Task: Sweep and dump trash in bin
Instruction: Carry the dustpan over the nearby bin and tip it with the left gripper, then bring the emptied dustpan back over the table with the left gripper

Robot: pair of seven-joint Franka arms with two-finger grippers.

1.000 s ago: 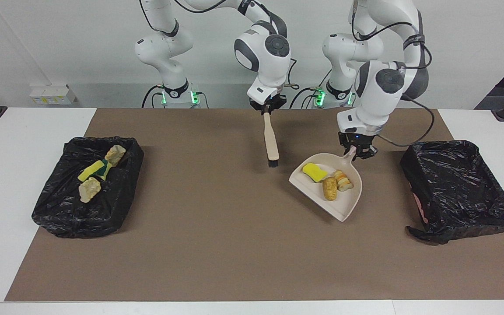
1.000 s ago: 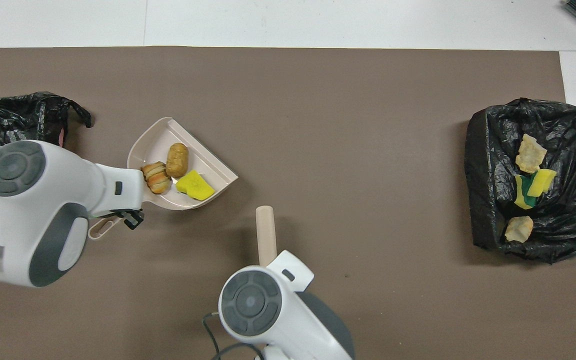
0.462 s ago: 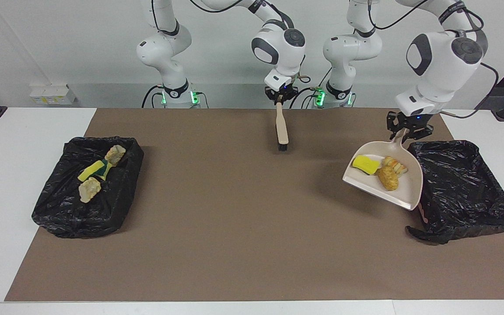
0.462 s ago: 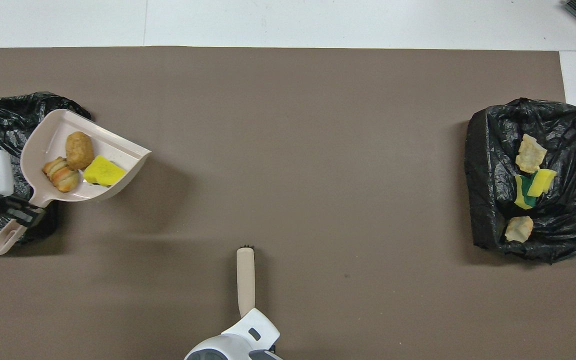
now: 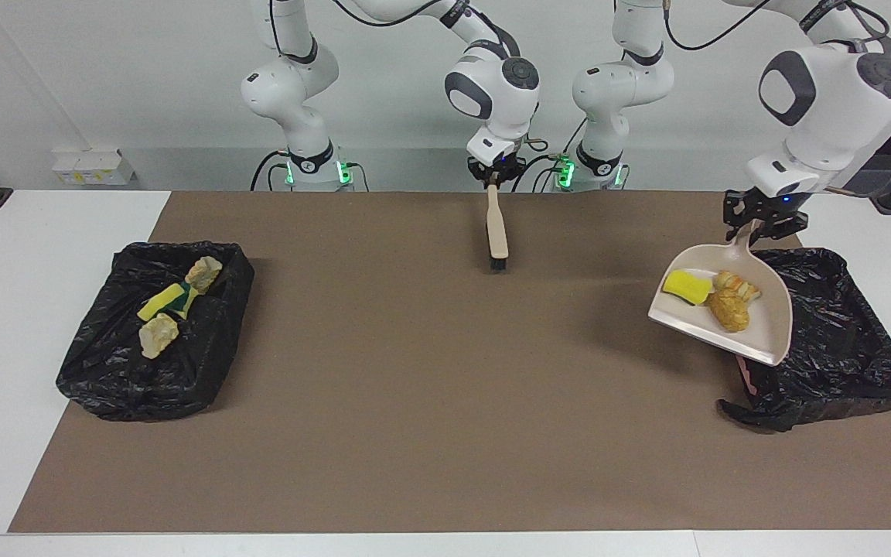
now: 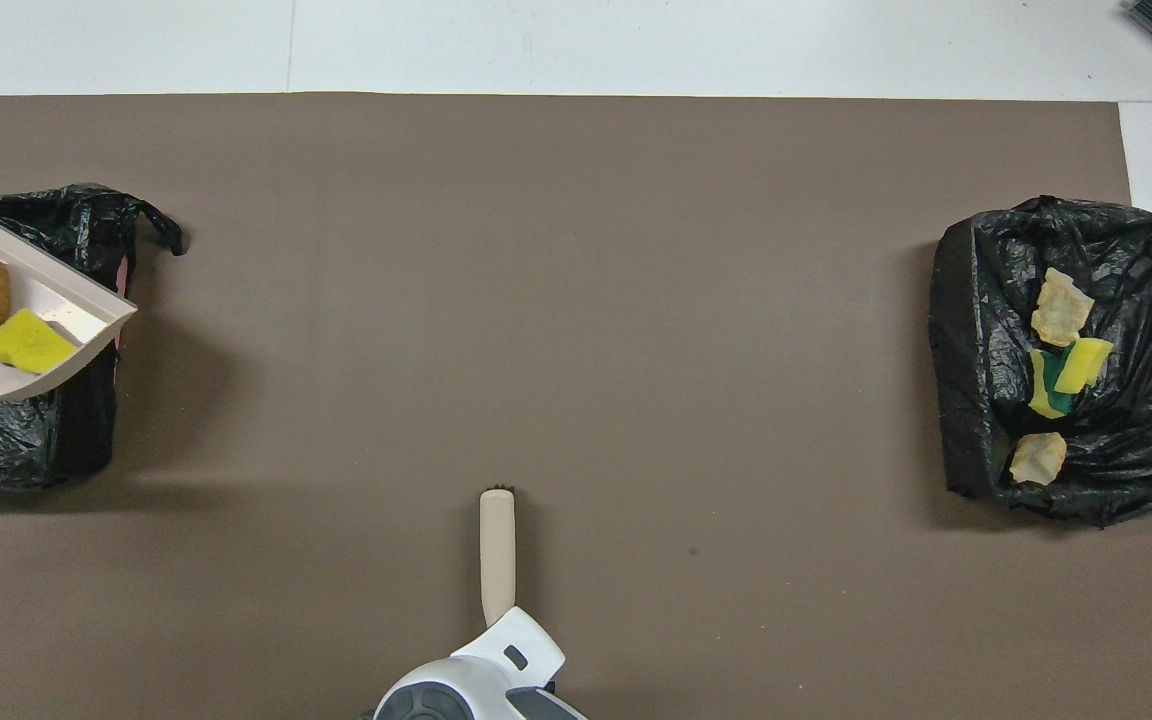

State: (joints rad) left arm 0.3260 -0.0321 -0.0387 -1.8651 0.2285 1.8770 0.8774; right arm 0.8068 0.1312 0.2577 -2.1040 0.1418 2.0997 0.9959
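The left tool [image 5: 761, 219] is clamped on the handle of a beige dustpan [image 5: 762, 329], holding it in the air, tilted, over the edge of a black-lined bin [image 5: 840, 340] at the left arm's end of the counter [image 5: 28, 271]. Three pieces of trash ride in the pan: a yellow sponge piece [image 5: 687, 287], a tan bread-like chunk [image 5: 728, 312] and a striped orange chunk [image 5: 738, 287] touching it nearer the handle. In the overhead view the pan [image 6: 56, 300] covers part of that bin, which shows no trash inside.

The right tool [image 5: 496, 172] is closed on the top of a beige brush [image 5: 497, 228], which is held at a slant with its dark bristles [image 5: 498, 264] low over the brown mat [image 5: 414, 387], near the robots' edge, about midway along the counter.

A second black-lined bin [image 5: 105, 379] sits at the right arm's end. It holds the other four scraps: two yellow-green sponge pieces [image 5: 165, 302] between two pale tan chunks [image 5: 204, 272] [image 5: 158, 335].

No readable writing or brand marks show anywhere.
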